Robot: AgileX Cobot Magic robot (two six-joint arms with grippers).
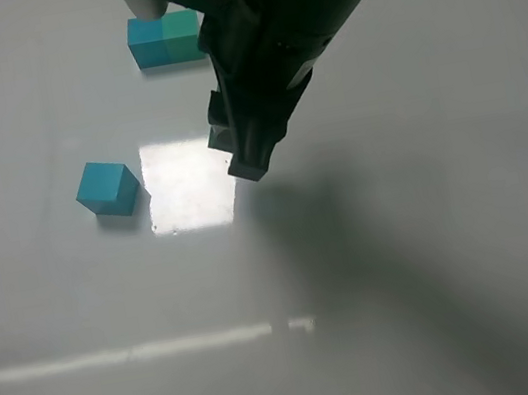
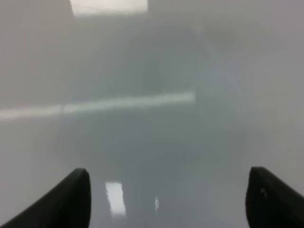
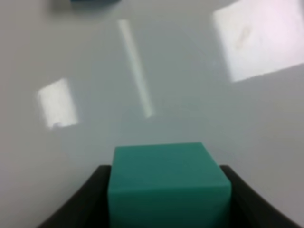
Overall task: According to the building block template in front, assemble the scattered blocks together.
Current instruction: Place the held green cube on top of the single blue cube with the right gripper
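My right gripper [image 3: 166, 194] is clamped on the green cube [image 3: 167, 166], w/ the jaws snug on both its sides. In the overhead view the arm hangs at upper centre and hides this cube. The left gripper [image 2: 168, 176] is spread wide w/ nothing between, only bare table [image 2: 152, 71] below.

The loose teal cube [image 1: 107, 188] sits at mid left, turned a bit vs. the template [image 1: 166, 39] at upper left.

Risks, as I judge:
- Teal is rotated, so the green face may hit a corner and not meet flush.
- The table looks glossy, so a push can slide teal away.
- I may put green on the wrong side; the template has teal left, green right.
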